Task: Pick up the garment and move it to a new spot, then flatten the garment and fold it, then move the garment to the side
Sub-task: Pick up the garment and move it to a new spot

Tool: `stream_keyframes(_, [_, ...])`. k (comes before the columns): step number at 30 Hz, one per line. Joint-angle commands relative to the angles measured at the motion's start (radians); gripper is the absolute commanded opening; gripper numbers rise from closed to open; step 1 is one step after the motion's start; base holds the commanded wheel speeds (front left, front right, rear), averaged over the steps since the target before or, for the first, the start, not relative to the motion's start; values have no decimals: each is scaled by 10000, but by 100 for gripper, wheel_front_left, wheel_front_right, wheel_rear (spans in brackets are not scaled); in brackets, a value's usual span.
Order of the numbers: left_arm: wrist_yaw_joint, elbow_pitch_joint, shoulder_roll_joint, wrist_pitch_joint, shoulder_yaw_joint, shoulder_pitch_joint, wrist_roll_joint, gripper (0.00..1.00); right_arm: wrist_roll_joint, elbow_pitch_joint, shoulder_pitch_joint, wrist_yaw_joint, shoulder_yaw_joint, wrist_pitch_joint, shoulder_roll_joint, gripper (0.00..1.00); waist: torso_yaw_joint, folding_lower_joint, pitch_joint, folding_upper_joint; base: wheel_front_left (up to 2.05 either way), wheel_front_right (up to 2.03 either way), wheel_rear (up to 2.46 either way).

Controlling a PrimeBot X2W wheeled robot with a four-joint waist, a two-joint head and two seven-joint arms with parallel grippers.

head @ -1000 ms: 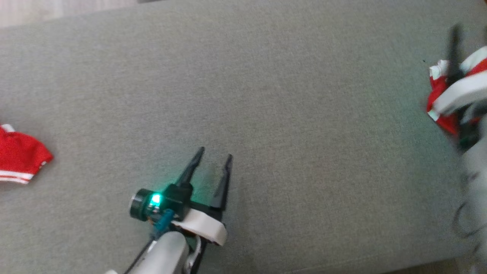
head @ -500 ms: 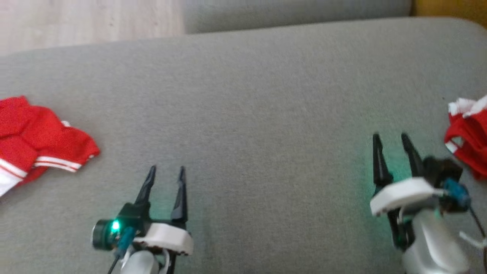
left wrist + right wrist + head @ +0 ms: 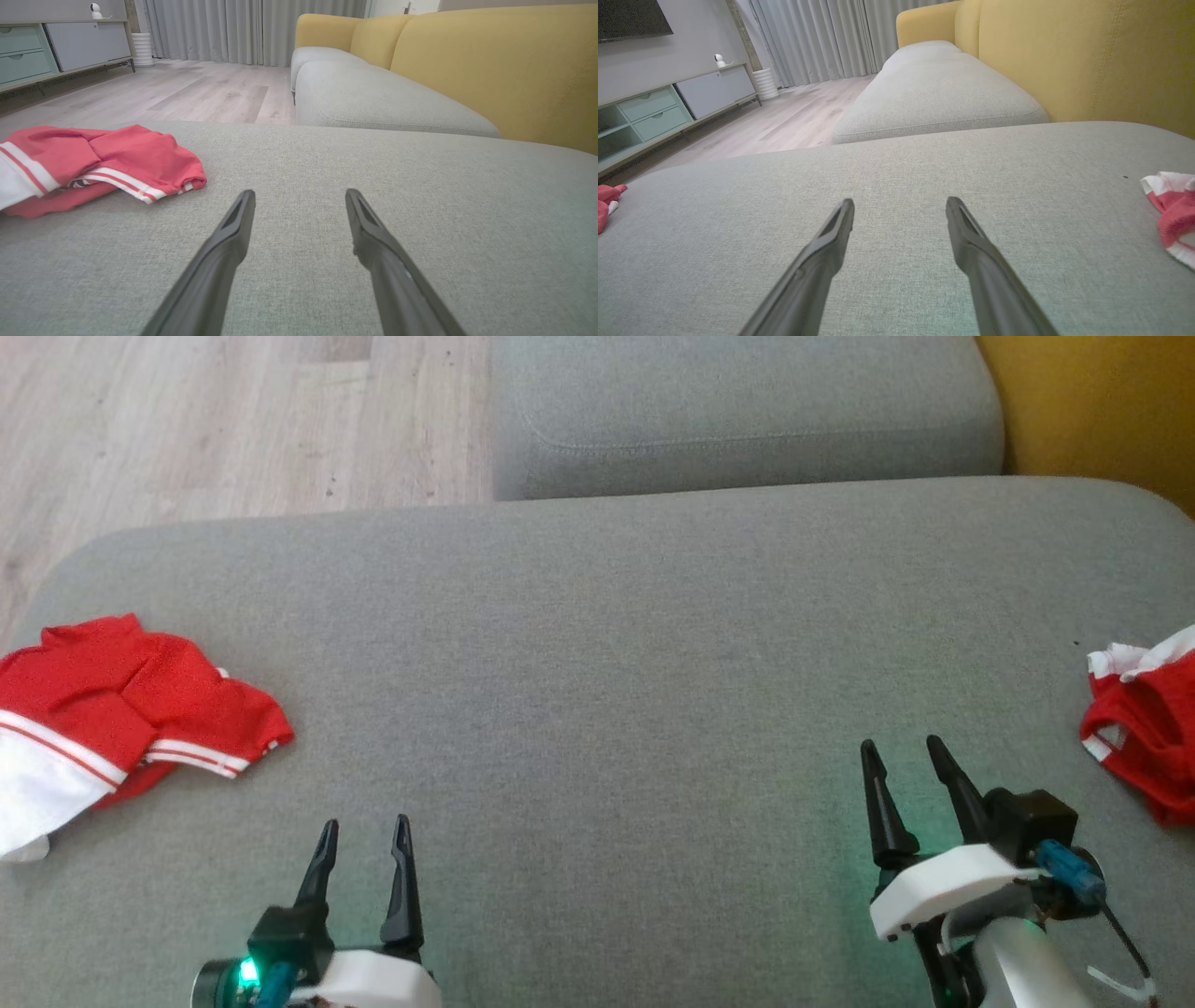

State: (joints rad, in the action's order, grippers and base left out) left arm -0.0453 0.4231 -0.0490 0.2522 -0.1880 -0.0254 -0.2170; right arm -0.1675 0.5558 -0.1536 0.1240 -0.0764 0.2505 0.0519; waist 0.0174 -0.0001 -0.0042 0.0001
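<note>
A red garment with white stripes (image 3: 140,709) lies crumpled at the left end of the grey cushion (image 3: 597,691); it also shows in the left wrist view as the garment (image 3: 117,158). Another red and white garment (image 3: 1144,737) lies bunched at the right edge, seen too as a garment (image 3: 1174,210) in the right wrist view. My left gripper (image 3: 364,824) hovers open near the front edge, right of the left garment and apart from it. My right gripper (image 3: 901,745) is open, left of the right garment. Nothing sits between the fingers of either the left gripper (image 3: 300,192) or the right gripper (image 3: 900,200).
A second grey seat cushion (image 3: 747,420) adjoins the far side. A yellow sofa back (image 3: 1092,411) rises at the far right. Wooden floor (image 3: 233,420) lies beyond the far left edge, with a low cabinet (image 3: 658,116) across the room.
The head view has shifted, bringing the far cushion and floor in. My right gripper, which stood over the right garment, has drawn back from it, empty. Both grippers stay open.
</note>
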Motion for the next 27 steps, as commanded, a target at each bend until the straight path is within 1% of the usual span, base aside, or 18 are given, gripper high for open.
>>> stream_keyframes(1, [-65, -363, -12, 95, 403, -179, 93, 100, -100, -281, -169, 67, -338, 112, -14, 100, 62, 1, -84, -1, 0, 0, 0])
stream_keyframes(11, [-48, -465, -12, 95, 447, -92, 125, 100, -288, -154, -130, 67, -464, 112, -15, 100, 167, 1, -83, -1, 0, 0, 0])
stream_keyframes(15, [-14, -454, -12, 95, 329, -120, 97, 100, -323, -79, -108, 67, -492, 112, -16, 100, 414, 1, -9, -1, 0, 0, 0])
stream_keyframes(19, [-93, -421, -12, 95, 229, -114, -62, 100, -376, -33, -31, 67, -580, 112, -16, 100, 1078, 1, 49, -1, 0, 0, 0])
stream_keyframes(27, [-105, -299, -12, 95, 386, 109, -85, 100, -802, 63, 5, 67, -1049, 112, -16, 100, 3096, 1, 190, -1, 0, 0, 0])
